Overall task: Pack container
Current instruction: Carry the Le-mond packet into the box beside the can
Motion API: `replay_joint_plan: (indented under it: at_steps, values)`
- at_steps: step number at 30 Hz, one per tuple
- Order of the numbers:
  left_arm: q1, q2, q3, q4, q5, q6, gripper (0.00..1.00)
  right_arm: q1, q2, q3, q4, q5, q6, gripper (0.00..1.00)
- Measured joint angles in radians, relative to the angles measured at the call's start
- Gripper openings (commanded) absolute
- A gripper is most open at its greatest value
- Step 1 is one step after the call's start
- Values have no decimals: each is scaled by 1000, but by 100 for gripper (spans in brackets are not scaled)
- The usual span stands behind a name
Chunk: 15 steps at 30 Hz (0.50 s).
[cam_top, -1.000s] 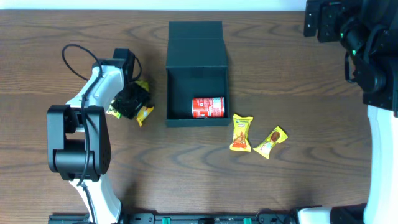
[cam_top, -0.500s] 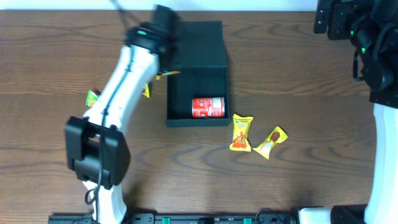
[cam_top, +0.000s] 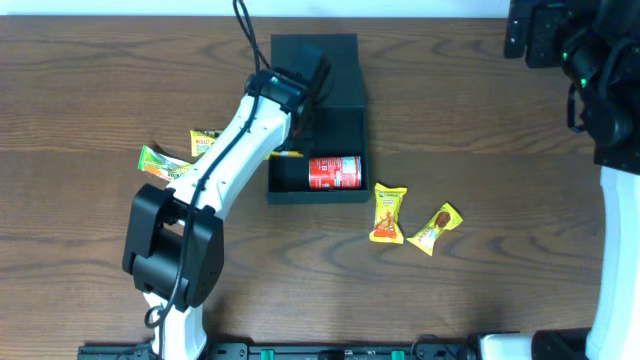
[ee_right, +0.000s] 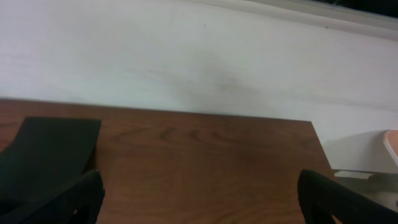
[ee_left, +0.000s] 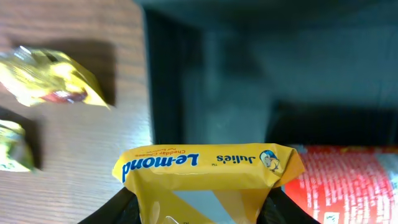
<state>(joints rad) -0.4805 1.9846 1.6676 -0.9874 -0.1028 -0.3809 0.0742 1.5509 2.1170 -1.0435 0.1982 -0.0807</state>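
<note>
We see a dark wood-grain bench (cam_top: 480,130) with a white wall (ee_right: 186,56) behind its far edge. The container (cam_top: 345,125) sits open, upper centre of the overhead frame, red can (cam_top: 335,172) inside. Our left gripper (ee_left: 196,208) clamps a yellow packet (ee_left: 205,165) over the container, by its left wall. Loose packets (cam_top: 388,213) lie on the bench either side. Our right gripper (ee_right: 199,208) gapes wide, empty, upper right.
</note>
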Motion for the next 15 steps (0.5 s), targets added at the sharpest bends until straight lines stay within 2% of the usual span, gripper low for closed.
replay_joint_plan:
  at_steps: [15]
  values:
    - [-29, 0, -67, -29, 78, -77, 8, 0, 0, 0, -3, -26, 0, 99]
